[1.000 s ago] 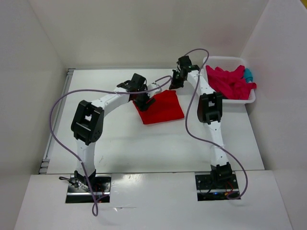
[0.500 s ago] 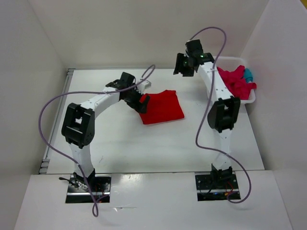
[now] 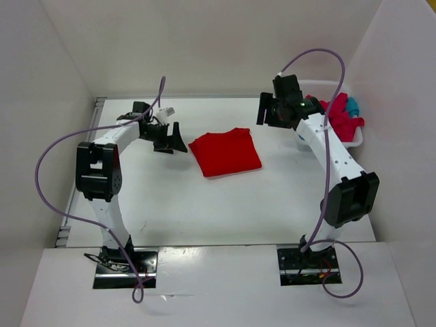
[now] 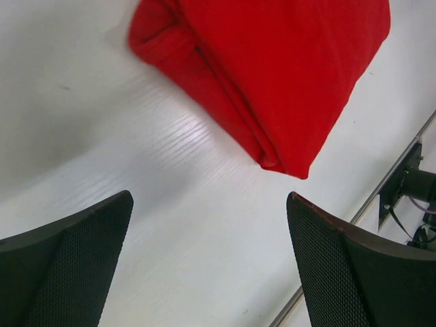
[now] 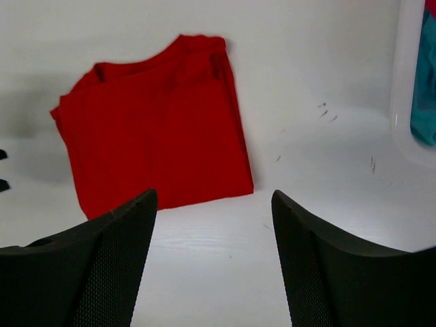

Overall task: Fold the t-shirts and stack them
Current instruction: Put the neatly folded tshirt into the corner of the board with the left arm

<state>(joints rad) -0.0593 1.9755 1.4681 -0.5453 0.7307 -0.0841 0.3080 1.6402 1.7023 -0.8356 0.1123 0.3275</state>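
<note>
**Near edge.** We see the 2 arms bolted at the near edge of the white counter [image 3: 204, 218].

**Middle.** Beyond them, near the middle of the counter, lies the bright red cotton t-shirt [image 3: 225, 151]. It is folded into 1 flat, roughly square packet with the neckline at its far edge, and nothing touches it.

**Left of the packet.** Here we find the left end effector [image 3: 170, 139], near the shirt but apart from it. Its wrist view shows the left end effector [image 4: 210, 197] spread wide and empty, with a folded corner of the bright red cotton t-shirt [image 4: 286, 68] ahead of the fingers.

**Farther back, right.** The right end effector [image 3: 267, 116] hangs above the counter, also spread and holding nothing.

**Far right corner.** The white plastic basket [image 3: 351, 143] holds the crumpled crimson-pink t-shirt [image 3: 340, 116]. The teal-blue t-shirt [image 3: 351, 105] is tucked behind it.
</note>
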